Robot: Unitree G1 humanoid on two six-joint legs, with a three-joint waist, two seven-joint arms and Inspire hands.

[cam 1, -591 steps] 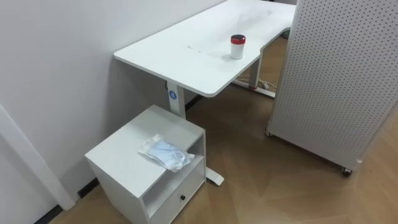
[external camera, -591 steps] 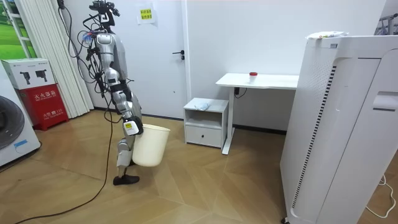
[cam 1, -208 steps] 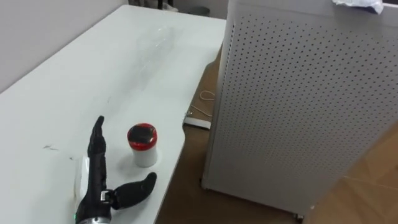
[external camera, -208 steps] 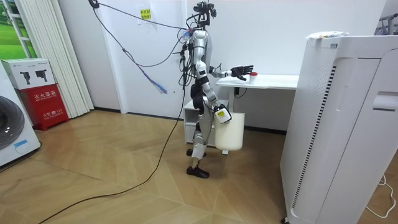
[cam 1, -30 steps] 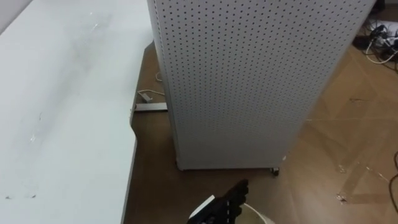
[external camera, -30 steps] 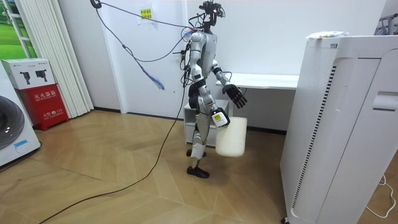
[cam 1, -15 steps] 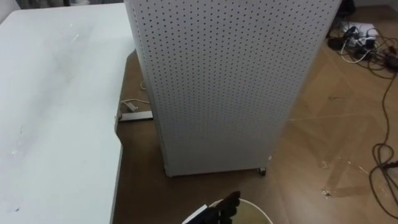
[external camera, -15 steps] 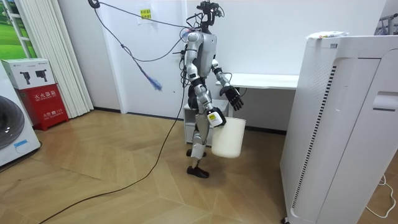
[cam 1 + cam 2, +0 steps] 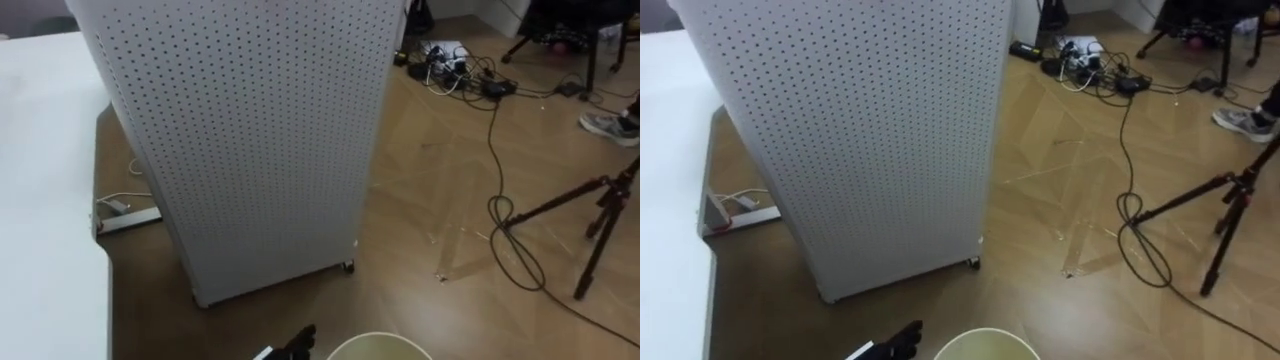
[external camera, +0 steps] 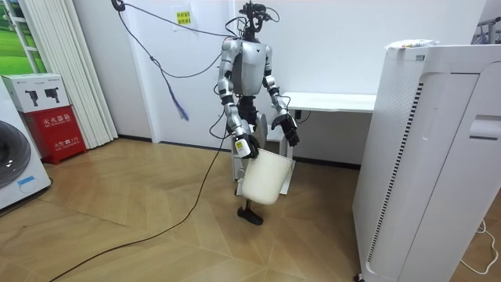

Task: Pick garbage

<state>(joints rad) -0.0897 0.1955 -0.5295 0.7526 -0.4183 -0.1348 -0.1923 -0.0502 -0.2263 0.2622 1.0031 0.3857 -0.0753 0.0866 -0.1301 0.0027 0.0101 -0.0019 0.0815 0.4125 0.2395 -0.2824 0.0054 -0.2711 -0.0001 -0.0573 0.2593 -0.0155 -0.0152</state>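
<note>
Perforated white cabinet (image 9: 250, 130) dominates. Left of it in the room view, the right robot hand (image 10: 245, 148) grips a white bin (image 10: 262, 176), and the left robot hand (image 10: 291, 129) hangs open. Crumpled white garbage (image 10: 412, 44) lies atop the cabinet. It is judged light, soft and crushable; pinch its bunched middle.

- A herringbone wooden floor (image 10: 117, 227) is laid throughout the room.
- A tall white perforated cabinet (image 9: 240, 130) on castors is seen at twelve o'clock in the eye views.
- A white desk (image 9: 40, 200) is cut off at nine o'clock.
- Cables (image 9: 500, 215) and a tripod (image 9: 600, 210) are placed at three o'clock.
- In the room view, a white wall (image 10: 352, 47), a door (image 10: 196, 78) and pale curtains (image 10: 70, 70) are shown from twelve round to nine o'clock.
</note>
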